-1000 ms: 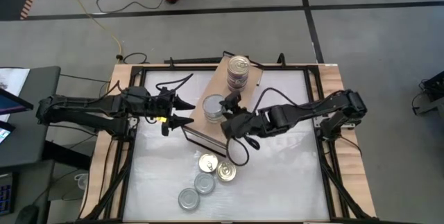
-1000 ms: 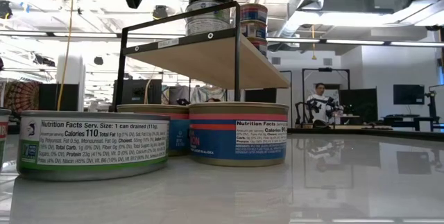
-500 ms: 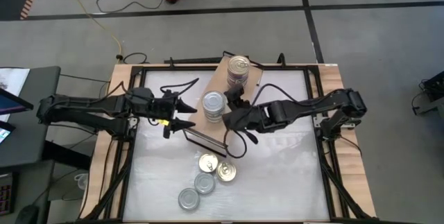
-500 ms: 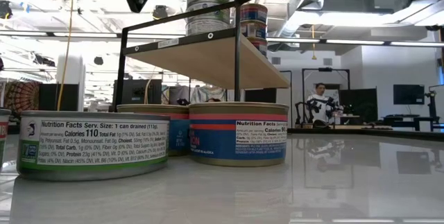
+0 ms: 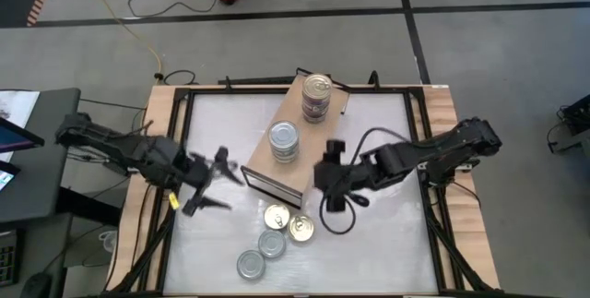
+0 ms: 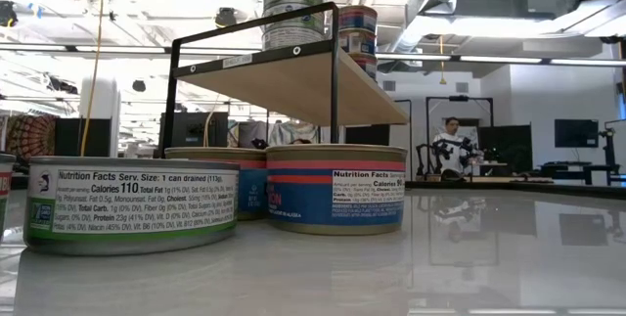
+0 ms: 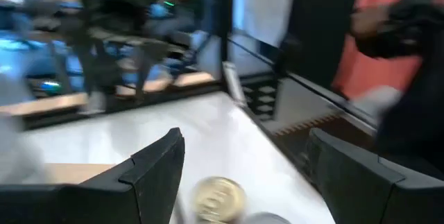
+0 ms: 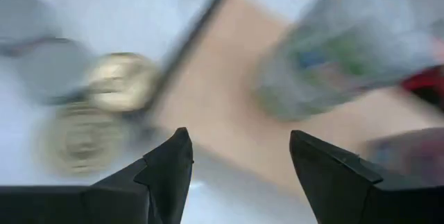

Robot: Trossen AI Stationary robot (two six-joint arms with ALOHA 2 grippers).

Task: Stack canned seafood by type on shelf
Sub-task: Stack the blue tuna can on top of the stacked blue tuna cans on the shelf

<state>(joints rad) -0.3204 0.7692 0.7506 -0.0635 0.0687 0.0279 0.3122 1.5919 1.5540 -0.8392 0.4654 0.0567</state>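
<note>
Nearest the low camera stand three tins on the white table point(image 6: 469, 277): a green-labelled tin point(image 6: 132, 203), a red-and-blue tin point(image 6: 335, 188), and one half hidden between and behind them. This view gives the label text and the stacks' height, which the overhead view cannot; neither gripper appears in it.

From above, four loose tins point(image 5: 277, 233) lie clustered on the table: two gold-lidded and two silver-lidded. The left gripper point(image 5: 214, 180) hovers with its fingers spread apart and empty; the loose tins sit just beyond its tips, toward the table's front edge. The right gripper point(image 5: 328, 173) also stands parted with nothing between its fingers, just beside the shelf point(image 5: 267, 167), on the side away from the left gripper.

Past both grippers, the shelf's wooden top carries two stacks: a silver-lidded stack point(image 5: 284, 141) close to the right gripper and a gold-lidded stack point(image 5: 316, 97) farther off. How many tins each stack holds cannot be counted from above, but the low view shows the stack tops.

The left wrist view is smeared; between the spread fingers point(image 7: 156, 165) a gold lid point(image 7: 218, 197) shows. The right wrist view is also blurred, showing the board and vague tins beyond the spread fingers point(image 8: 170, 165).

Far behind the table, a person point(image 6: 452, 145) sits in the room.
</note>
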